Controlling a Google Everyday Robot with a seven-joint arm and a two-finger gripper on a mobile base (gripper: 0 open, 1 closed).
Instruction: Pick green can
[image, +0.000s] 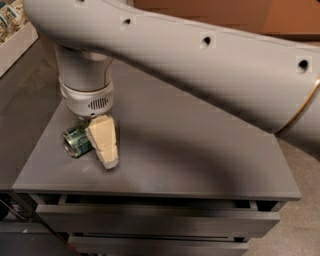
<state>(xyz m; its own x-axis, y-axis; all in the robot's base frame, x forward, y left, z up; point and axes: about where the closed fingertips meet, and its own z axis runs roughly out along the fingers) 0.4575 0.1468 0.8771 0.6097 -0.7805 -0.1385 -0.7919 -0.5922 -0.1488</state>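
Note:
The green can (74, 140) lies on its side near the left front of the dark grey table (200, 165), its silver end facing front-left. My gripper (104, 150) hangs from the grey wrist (86, 95) above the can's right end, covering part of it. The can rests on the table. My arm (200, 65) sweeps across the top of the view and hides the back of the table.
The table has drawers along its front (150, 220). A white tray with packaged goods (15, 35) stands on a lower surface at the far left. Floor shows at the right (305, 170).

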